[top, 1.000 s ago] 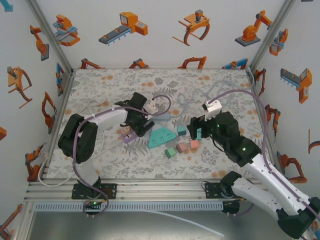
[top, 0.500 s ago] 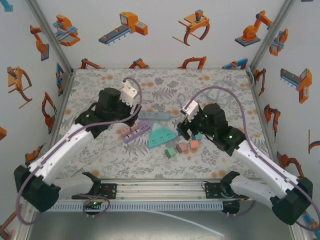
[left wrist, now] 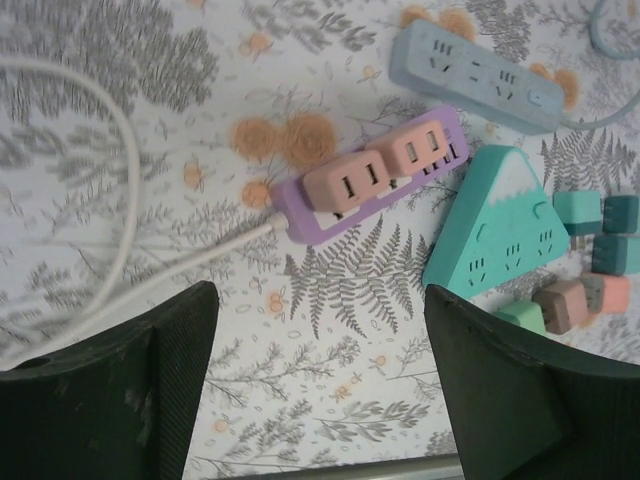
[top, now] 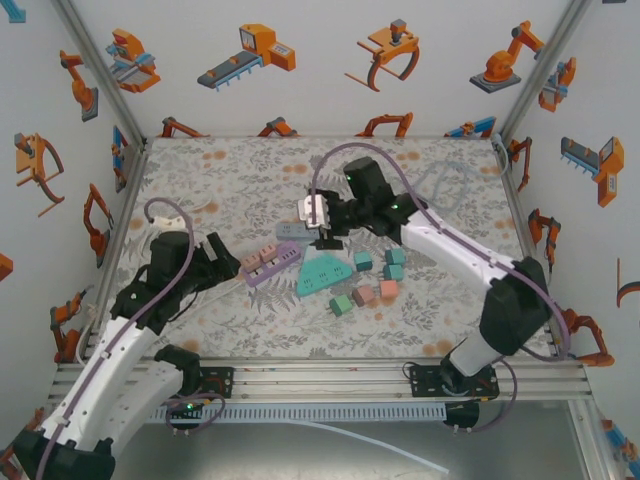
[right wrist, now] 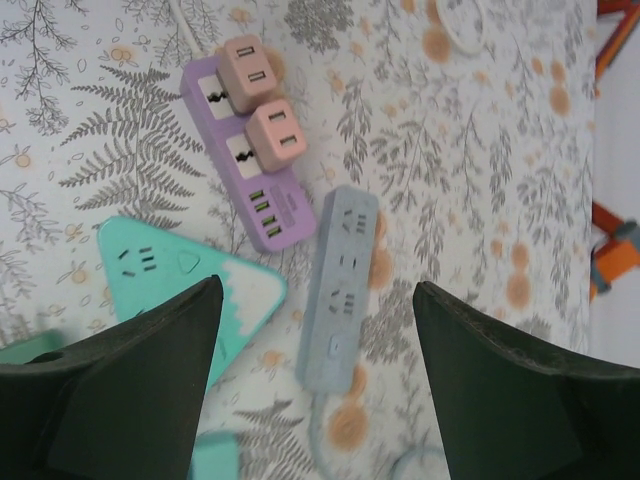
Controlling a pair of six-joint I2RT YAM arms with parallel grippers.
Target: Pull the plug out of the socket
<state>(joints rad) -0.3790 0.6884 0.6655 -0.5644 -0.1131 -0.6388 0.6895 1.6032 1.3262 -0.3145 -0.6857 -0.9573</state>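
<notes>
Floral counter [top: 200, 170] carries a purple power strip [top: 270, 262] near its middle, with two pink plugs [left wrist: 345, 180] seated side by side in it. The left claw [left wrist: 320, 400] hangs with its fingers spread and nothing between them; the strip lies just ahead of it, apart from both fingers. The right claw [right wrist: 315, 390] is likewise spread and empty, poised over a grey strip [right wrist: 338, 290] and a teal triangular socket [right wrist: 170, 270], with the purple strip and its plugs a little beyond, untouched.
</notes>
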